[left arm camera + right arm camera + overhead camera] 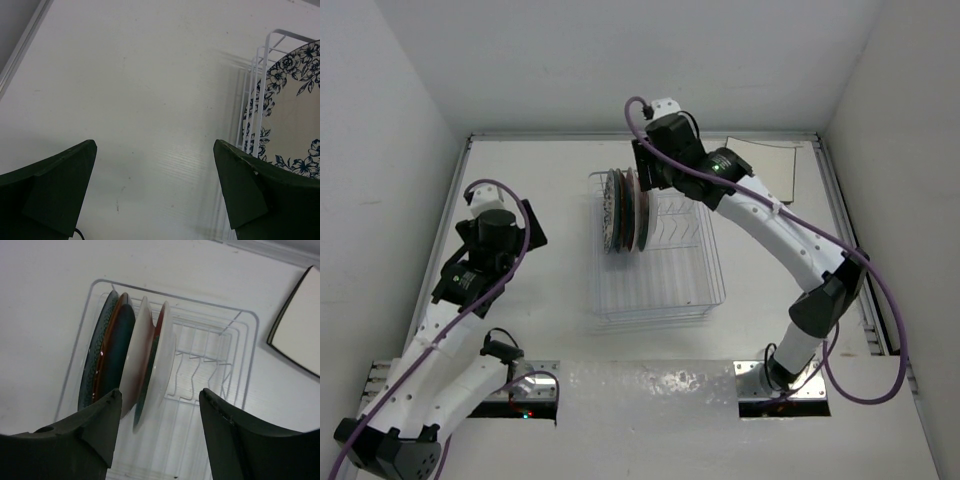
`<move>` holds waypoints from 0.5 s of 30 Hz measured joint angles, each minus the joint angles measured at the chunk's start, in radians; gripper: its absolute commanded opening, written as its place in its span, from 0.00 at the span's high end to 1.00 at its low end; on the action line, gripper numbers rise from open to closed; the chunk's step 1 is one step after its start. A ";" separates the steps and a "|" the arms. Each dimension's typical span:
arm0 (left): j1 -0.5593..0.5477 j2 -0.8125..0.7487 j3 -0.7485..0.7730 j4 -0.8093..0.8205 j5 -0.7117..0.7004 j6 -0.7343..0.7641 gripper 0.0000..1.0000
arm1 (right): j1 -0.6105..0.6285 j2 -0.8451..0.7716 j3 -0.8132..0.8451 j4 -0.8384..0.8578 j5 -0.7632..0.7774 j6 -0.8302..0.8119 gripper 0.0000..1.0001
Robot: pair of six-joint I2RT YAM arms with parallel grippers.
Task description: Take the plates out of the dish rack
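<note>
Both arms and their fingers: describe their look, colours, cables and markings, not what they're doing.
The left arm and right arm match: white shells on the links, black housings at the joints, and a purple cable looping along each. A small green light glows near the right wrist. Each base sits on a metal plate. The left fingers and right fingers are dark green, matte, wedge-shaped blocks.

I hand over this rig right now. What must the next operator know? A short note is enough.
Left gripper: open, above the white table, left of the white wire dish rack.
Right gripper: open, poised over the plates, nothing gripped.
Things: round plates, teal, red and white floral, stand on edge in the rack's far-left corner; one square white plate with a dark rim lies on the table, far right.
Done: that square plate is out.
Left: all plates in the rack.
</note>
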 measured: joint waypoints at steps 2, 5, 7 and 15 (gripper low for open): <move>0.000 -0.002 0.000 0.000 0.000 0.000 0.00 | 0.029 0.024 0.047 -0.037 0.050 -0.027 0.43; 0.000 -0.006 0.000 0.000 0.000 0.000 0.00 | 0.063 0.066 0.101 -0.069 0.129 -0.050 0.47; 0.000 -0.010 0.000 0.000 0.000 0.000 0.00 | 0.074 0.088 0.105 -0.079 0.167 -0.056 0.48; 0.000 -0.025 0.000 0.000 0.004 0.000 0.00 | 0.074 0.152 0.064 -0.093 0.216 -0.053 0.51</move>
